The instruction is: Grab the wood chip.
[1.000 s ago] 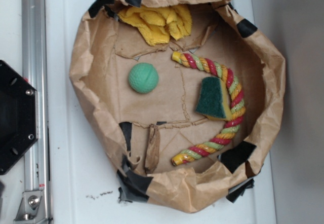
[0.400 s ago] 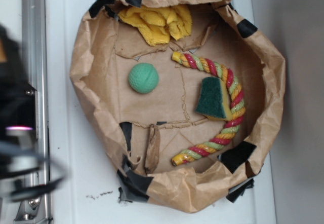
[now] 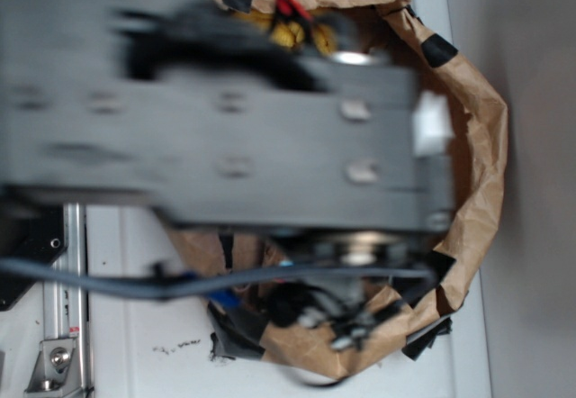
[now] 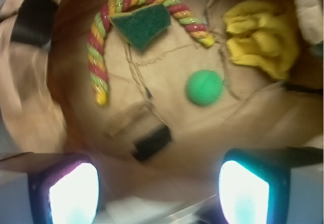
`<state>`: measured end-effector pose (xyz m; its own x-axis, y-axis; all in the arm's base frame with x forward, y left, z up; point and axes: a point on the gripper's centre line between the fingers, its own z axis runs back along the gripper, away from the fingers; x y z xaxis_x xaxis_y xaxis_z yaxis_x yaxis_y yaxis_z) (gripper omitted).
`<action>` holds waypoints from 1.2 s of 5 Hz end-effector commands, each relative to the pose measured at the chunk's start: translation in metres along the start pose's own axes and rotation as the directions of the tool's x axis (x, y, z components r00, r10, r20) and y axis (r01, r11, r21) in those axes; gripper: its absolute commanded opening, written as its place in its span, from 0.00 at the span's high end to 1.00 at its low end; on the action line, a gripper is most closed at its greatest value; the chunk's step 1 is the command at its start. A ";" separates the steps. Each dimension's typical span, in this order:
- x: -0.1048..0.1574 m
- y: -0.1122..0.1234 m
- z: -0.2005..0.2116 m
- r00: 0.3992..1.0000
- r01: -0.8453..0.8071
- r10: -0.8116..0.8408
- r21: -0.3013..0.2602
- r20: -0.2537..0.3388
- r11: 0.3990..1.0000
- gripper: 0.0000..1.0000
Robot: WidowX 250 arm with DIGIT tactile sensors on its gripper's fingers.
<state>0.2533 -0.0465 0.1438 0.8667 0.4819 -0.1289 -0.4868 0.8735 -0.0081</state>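
Observation:
In the wrist view the wood chip [image 4: 126, 121] is a blurred, slim tan strip lying on the paper floor beside a black tape patch [image 4: 152, 143]. My gripper [image 4: 159, 191] is open. Its two glowing fingertips [image 4: 73, 193] sit wide apart at the bottom of the frame, nothing between them, above the bag's near rim and short of the chip. In the exterior view my blurred arm [image 3: 225, 146] covers most of the bag and hides the chip.
The brown paper bag [image 3: 477, 146] with black tape walls in everything. Inside lie a striped rope [image 4: 98, 57], a green-and-yellow sponge [image 4: 142, 26], a green ball [image 4: 204, 87] and a yellow cloth [image 4: 263, 44]. A metal rail [image 3: 63, 326] runs along the left.
My arm has swept in from the left and now stretches over the bag, blurred with motion. The things inside the bag have not moved.

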 end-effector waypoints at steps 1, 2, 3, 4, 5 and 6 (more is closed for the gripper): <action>0.010 0.003 -0.025 0.985 -0.086 0.090 0.032 -0.145 0.996 0.00; -0.004 0.030 -0.023 0.991 -0.058 0.061 0.032 -0.117 0.998 0.00; -0.006 0.039 -0.021 0.995 -0.052 0.052 -0.004 -0.088 0.999 0.00; -0.015 0.040 -0.032 0.996 -0.057 0.056 -0.014 -0.075 0.998 0.00; -0.030 0.042 -0.044 0.996 -0.083 0.081 -0.076 -0.023 0.994 0.00; -0.041 0.044 -0.068 0.992 -0.106 0.110 -0.055 0.060 0.993 0.00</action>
<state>0.1869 -0.0391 0.0790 0.8123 0.5735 -0.1063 -0.5788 0.8150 -0.0259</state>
